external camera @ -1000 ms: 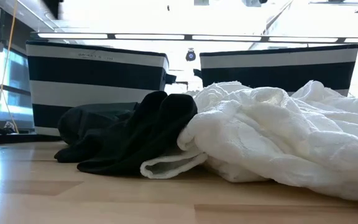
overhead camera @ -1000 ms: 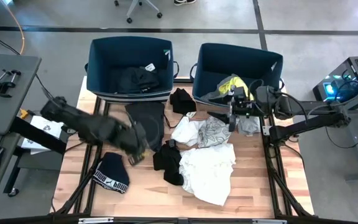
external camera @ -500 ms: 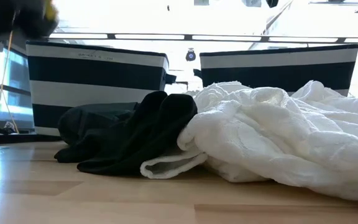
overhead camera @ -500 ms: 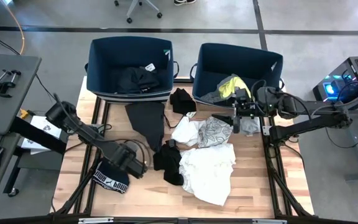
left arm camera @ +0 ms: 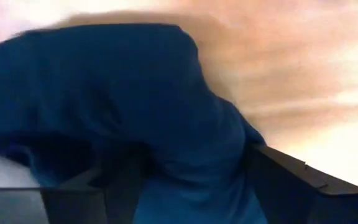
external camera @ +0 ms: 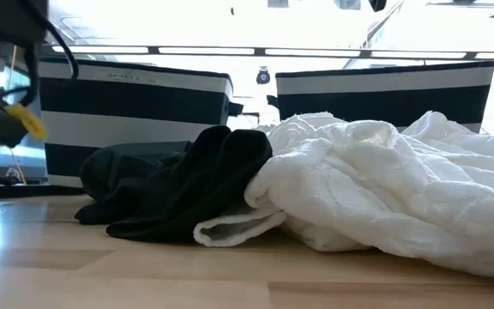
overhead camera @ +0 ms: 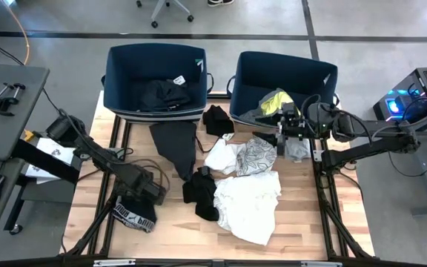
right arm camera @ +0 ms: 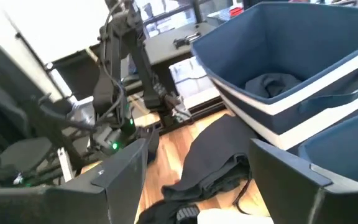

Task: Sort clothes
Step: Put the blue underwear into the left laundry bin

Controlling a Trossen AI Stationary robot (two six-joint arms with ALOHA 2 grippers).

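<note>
Wooden tabletop [overhead camera: 169, 230] fills the high view, two navy bins along its upper edge. Left bin [overhead camera: 156, 53] holds dark items; right bin [overhead camera: 288, 70] shows a neon yellow garment [overhead camera: 276, 100]. Loose clothes lie mid-frame: a dark grey piece [overhead camera: 175, 143], a patterned light piece [overhead camera: 256, 156], a big white garment [overhead camera: 247, 204], black ones [overhead camera: 202, 194] beside it. Left gripper [overhead camera: 148, 194] sits lower left, directly over a navy garment with white lettering [overhead camera: 136, 213]. Right gripper [overhead camera: 286, 137] hangs at the right bin's front edge, above a grey piece [overhead camera: 297, 148].

Low view: white garment [external camera: 376, 184] and black fabric [external camera: 178, 184] heaped in front; striped bin walls behind.

Left wrist view: navy cloth [left arm camera: 117, 106] fills the frame between the fingers [left arm camera: 297, 186], which look spread; whether they have hold of it, cannot tell.

Right wrist view: fingers [right arm camera: 291, 174] parted, holding nothing; dark garment [right arm camera: 219, 155] on the wood ahead.

Risk: a shallow pinch on the navy cloth may let it slip or drag along the table.
</note>
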